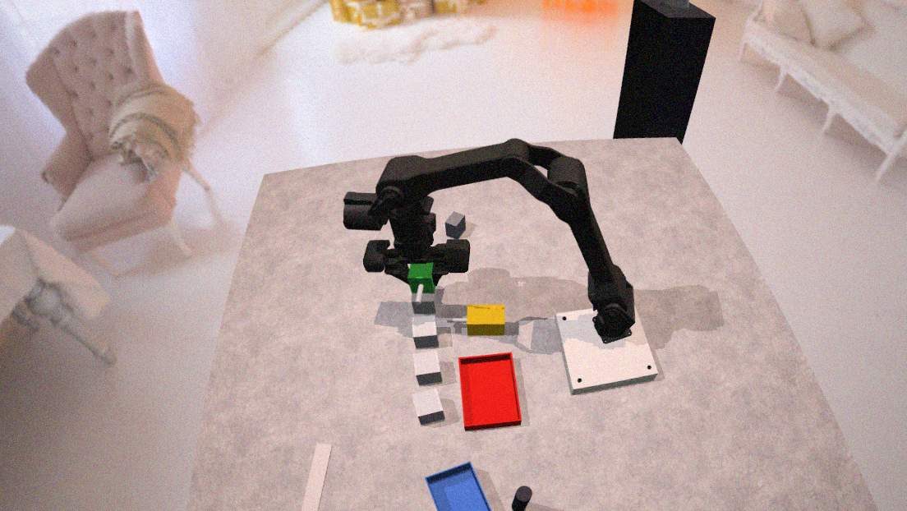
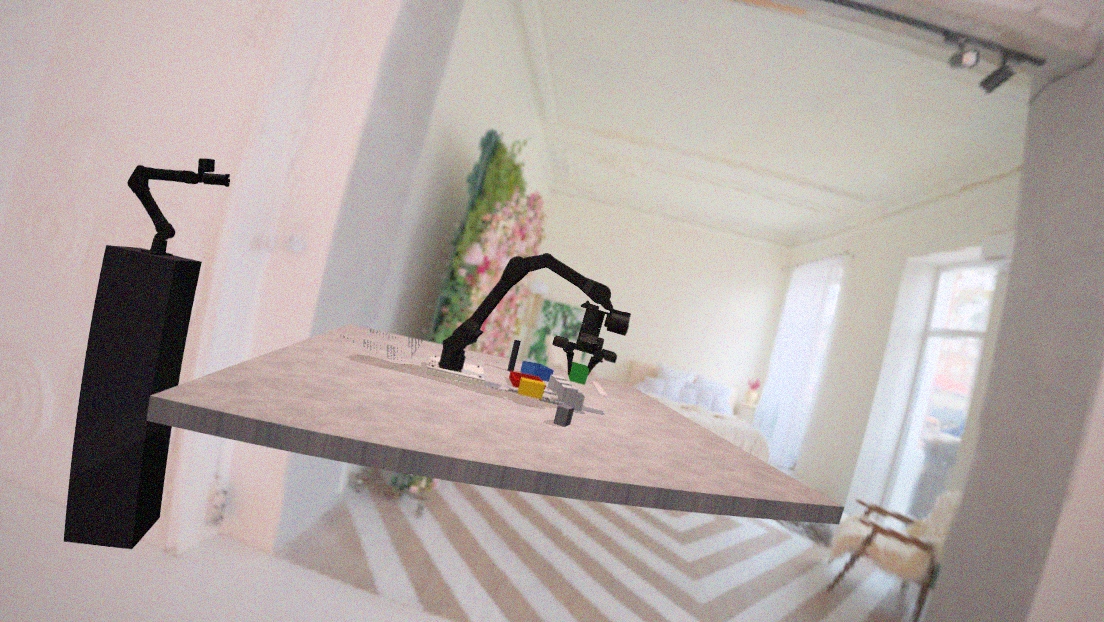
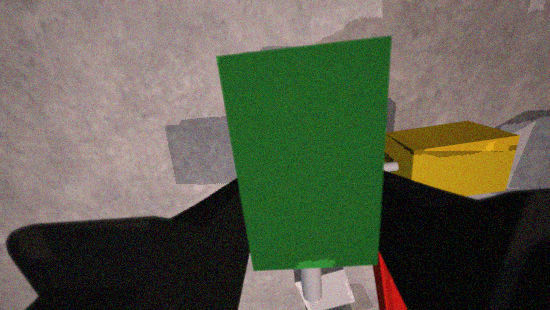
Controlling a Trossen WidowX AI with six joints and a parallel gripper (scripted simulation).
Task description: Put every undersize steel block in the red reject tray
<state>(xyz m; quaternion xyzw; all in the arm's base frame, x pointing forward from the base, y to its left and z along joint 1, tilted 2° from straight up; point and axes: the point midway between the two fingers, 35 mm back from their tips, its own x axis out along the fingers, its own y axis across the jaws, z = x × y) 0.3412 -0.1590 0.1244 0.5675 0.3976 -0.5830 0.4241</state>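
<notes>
GO gauge up in the air by the row end, probing likely unfinished.
Pin [image 1: 419, 292] [image 3: 311, 287] of the green GO gauge [image 1: 421, 276] [image 2: 578, 373] [image 3: 307, 155] points along the row; if another test is next, square it to the bore, ease in, no forcing, don't shove the block. End effector [image 1: 421, 280] [image 2: 580, 370] [image 3: 302, 174]: fingers part-spread, pinching the gauge body. End block [image 1: 424, 302] sits close below, three more [image 1: 424, 331] [image 1: 426, 368] [image 1: 428, 407] down the line. Red tray [image 1: 491, 390] [image 2: 516, 378] [image 3: 392, 292] beside them, no block in it.
</notes>
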